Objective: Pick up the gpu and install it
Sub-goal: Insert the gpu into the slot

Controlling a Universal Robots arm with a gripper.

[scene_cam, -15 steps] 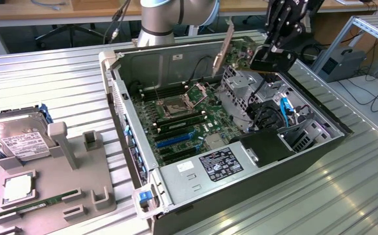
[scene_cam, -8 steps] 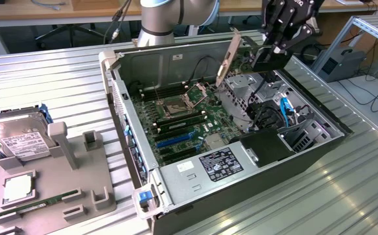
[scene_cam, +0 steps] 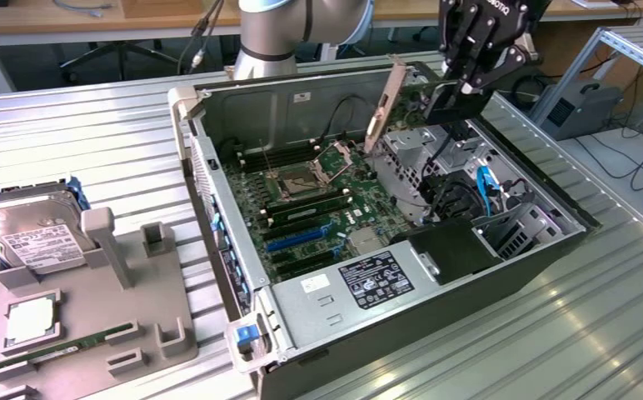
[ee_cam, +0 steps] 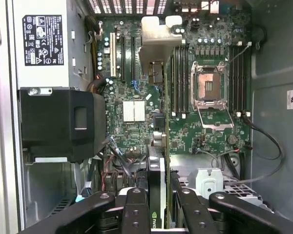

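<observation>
The fingers (ee_cam: pixel 136 210) are clamped on the gpu (ee_cam: pixel 156 168). They grip one end of the black card, which stands on edge between them above the open computer case (scene_cam: pixel 544 275). Its long axis runs out from the fingers over the case's motherboard (ee_cam: pixel 205 131). The silver bracket (scene_cam: pixel 384 104) leads toward the case's vented rear wall and stands slightly tilted.

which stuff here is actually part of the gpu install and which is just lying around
In the job:
gpu, held in the shut gripper
open computer case
motherboard inside it

Lying about:
hard drive
cpu chip
ram stick
grey holder they sit in, beside the case
</observation>
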